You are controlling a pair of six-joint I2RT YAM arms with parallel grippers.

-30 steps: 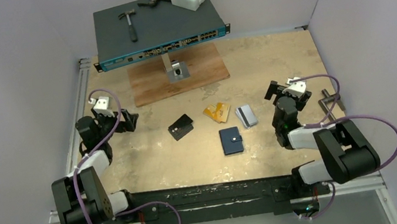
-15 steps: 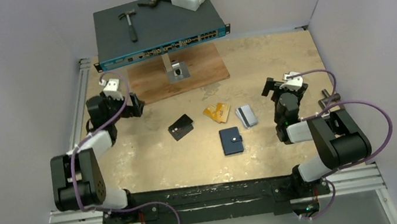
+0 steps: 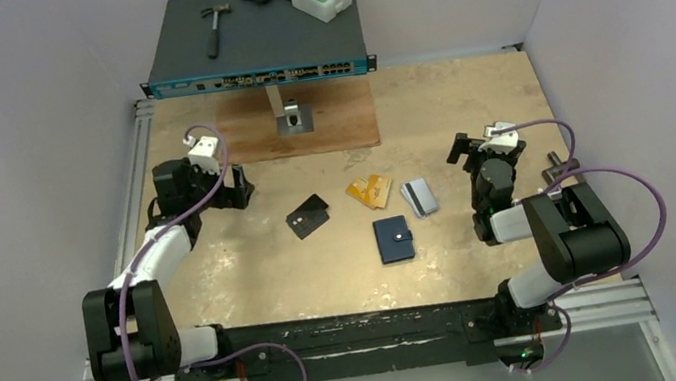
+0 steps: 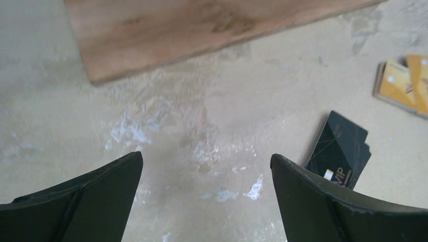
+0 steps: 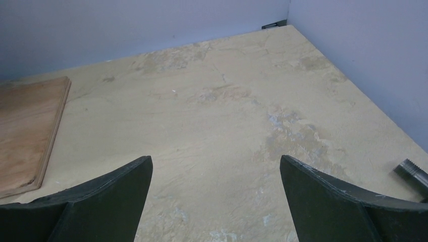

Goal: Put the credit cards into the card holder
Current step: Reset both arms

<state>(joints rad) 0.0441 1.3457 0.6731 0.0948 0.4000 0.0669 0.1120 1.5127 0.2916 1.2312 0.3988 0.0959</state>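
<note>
**Inspector A:** Where is the card holder?

**Inspector B:** The card holder [image 3: 394,239] lies flat on the desk [image 3: 462,101]. It is toward the near edge, roughly midway between the two arms, and looks folded shut. Nothing touches it.

**Inspector A:** And the credit cards?

**Inspector B:** All lie loose on the desk, just beyond the holder. The black card [image 3: 309,216] is to the left. The orange-gold cards [image 3: 368,190] overlap one another in the middle. The silver-grey card [image 3: 420,195] lies just right of them. None is in the holder.

**Inspector A:** Left gripper?

**Inspector B:** The left gripper [image 3: 237,187] has its jaws spread wide and holds nothing. It sits low over bare desk near the front corner of the wooden board [image 3: 324,122], left of the black card and apart from it. In its wrist view that card appears beside the right-hand finger.

**Inspector A:** Right gripper?

**Inspector B:** The right gripper [image 3: 459,147] is likewise wide and empty. It stands right of the silver-grey card, not touching it. Its camera sees only bare desk, the board's edge and a metal piece [image 5: 411,171] at the far right.

**Inspector A:** Other items?

**Inspector B:** A network switch [image 3: 252,47] sits at the far edge, with a hammer [image 3: 210,25] on top.
</note>
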